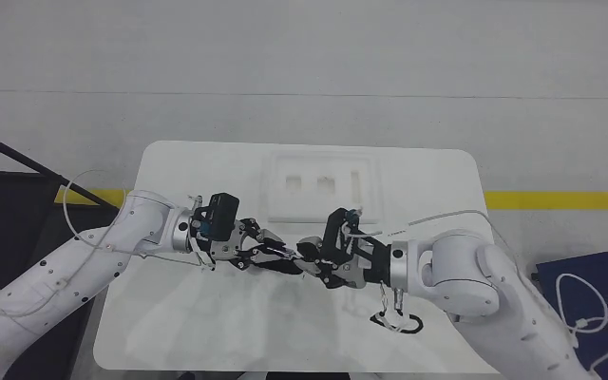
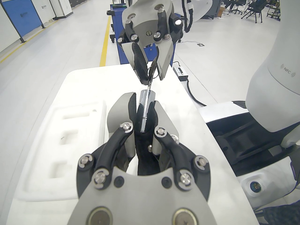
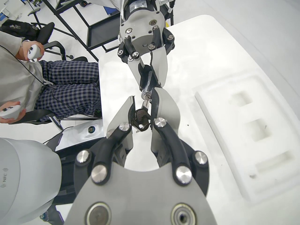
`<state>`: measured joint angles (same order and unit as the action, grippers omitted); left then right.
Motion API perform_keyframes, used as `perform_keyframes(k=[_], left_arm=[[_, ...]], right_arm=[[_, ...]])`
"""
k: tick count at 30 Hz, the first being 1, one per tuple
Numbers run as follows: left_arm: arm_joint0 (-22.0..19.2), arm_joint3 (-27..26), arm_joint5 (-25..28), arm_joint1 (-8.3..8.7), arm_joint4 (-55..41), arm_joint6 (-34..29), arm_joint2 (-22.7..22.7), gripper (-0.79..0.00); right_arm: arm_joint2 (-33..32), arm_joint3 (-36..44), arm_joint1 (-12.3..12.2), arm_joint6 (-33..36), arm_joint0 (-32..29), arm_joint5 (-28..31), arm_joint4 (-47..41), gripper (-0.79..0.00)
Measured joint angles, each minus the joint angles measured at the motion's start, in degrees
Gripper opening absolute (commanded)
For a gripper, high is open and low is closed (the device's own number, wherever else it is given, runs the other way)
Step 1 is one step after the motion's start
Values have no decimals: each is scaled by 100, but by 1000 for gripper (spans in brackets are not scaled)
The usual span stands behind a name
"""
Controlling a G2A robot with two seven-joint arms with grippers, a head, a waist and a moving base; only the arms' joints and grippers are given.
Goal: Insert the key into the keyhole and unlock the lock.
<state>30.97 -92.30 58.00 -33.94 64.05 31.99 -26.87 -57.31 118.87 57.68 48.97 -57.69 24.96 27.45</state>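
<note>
Gripping shiny metal cylinder lock (image 2: 143, 118) in closed left gripper (image 2: 144, 100), black-headed metal key (image 3: 141, 118) in closed right gripper (image 3: 144, 97), mid-air over white table (image 1: 427, 313), blade tip at keyhole (image 3: 145, 94). Could jam or bend if pushed slightly off-axis; could slip in the grip during turning

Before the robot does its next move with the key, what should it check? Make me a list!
1. Left gripper shut on the lock: ok.
2. Right gripper shut on the key: ok.
3. Key blade lined up with the lock's keyhole end: ok.
4. Key pushed fully in: cannot tell; some blade shows outside the lock.
5. Lock and key held above the table, apart from the foam tray: ok.
</note>
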Motion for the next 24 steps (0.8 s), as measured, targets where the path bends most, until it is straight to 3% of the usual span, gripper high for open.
perform_keyframes(k=[19, 20, 21, 24], left_arm=[[39, 49, 0, -34, 280, 249, -80, -785], [42, 61, 0, -36, 285, 258, -85, -785], [47, 76, 0, -38, 287, 271, -93, -785], [66, 129, 0, -42, 293, 318, -135, -785]], right_arm=[[171, -858, 105, -97, 145, -40, -1530, -785], [167, -878, 107, -93, 156, -26, -1556, -696], [163, -884, 108, -84, 167, -13, -1555, 0], [149, -785, 103, 1, 206, 25, -1361, 0]])
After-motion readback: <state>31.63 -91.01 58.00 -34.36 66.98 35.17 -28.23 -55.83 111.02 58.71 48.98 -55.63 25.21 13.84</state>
